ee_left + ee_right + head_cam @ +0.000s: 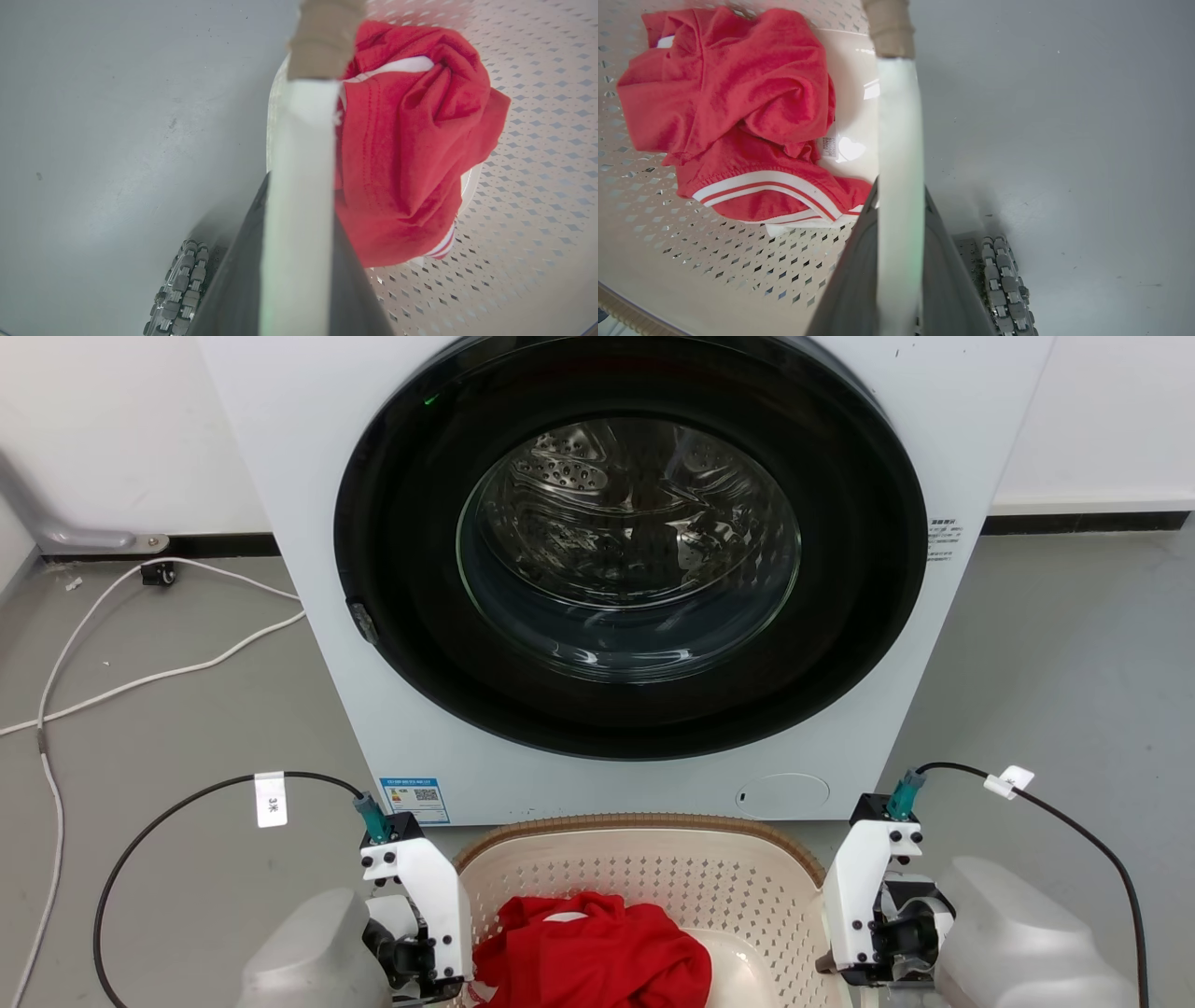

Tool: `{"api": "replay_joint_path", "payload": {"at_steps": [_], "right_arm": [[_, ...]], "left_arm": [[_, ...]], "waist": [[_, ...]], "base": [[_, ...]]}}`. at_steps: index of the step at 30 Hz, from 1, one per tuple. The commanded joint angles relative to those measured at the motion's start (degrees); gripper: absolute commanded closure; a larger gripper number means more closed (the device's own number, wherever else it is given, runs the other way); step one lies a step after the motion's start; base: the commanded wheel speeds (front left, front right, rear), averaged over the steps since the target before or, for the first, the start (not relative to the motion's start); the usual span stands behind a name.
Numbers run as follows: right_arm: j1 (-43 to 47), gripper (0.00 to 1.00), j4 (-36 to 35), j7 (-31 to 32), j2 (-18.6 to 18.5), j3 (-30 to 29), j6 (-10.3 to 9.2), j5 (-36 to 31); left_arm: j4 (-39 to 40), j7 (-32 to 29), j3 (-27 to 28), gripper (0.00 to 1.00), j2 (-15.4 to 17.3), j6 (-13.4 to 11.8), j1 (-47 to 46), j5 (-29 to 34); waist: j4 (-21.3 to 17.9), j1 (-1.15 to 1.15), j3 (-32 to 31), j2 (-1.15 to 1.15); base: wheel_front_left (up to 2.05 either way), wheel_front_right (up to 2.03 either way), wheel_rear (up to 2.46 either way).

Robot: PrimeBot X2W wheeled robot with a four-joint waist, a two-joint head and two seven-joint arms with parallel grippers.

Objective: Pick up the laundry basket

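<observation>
Left gripper (301, 200) and right gripper (901, 186) jaws each clamped on laundry basket (653, 873) side handles (301, 140), red garment (597, 952) inside.

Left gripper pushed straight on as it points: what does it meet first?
The left gripper is closed on the laundry basket's white side handle, so that first; beyond it, probably grey floor, depth unclear.

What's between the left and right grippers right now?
Head view: the laundry basket, with a red garment in it, spans the gap between the left gripper and the right gripper.
</observation>
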State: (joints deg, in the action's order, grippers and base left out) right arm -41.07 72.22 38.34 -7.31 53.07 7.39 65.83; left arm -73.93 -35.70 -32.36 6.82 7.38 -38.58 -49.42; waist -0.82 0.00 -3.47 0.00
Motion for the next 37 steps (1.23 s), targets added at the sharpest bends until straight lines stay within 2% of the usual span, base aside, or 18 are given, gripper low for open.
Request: {"api": "replay_joint_path", "payload": {"at_steps": [1,37], "right_arm": [[-0.12,1.0,-0.01,-0.03,0.02,0.07,0.18,0.3],[0.01,1.0,0.25,-0.62,0.3,0.91,0.19,1.42]], "left_arm": [[0.13,0.13,0.07,1.0,-0.15,0.14,0.1,-0.38],[0.5,1.49,-2.35,1.0,-0.09,0.16,-0.54,-1.86]], "waist": [[0.0,0.0,-0.01,0.0],[0.42,0.0,0.31,0.0]], "base": [[0.0,0.0,0.0],[0.0,0.0,0.0]]}}
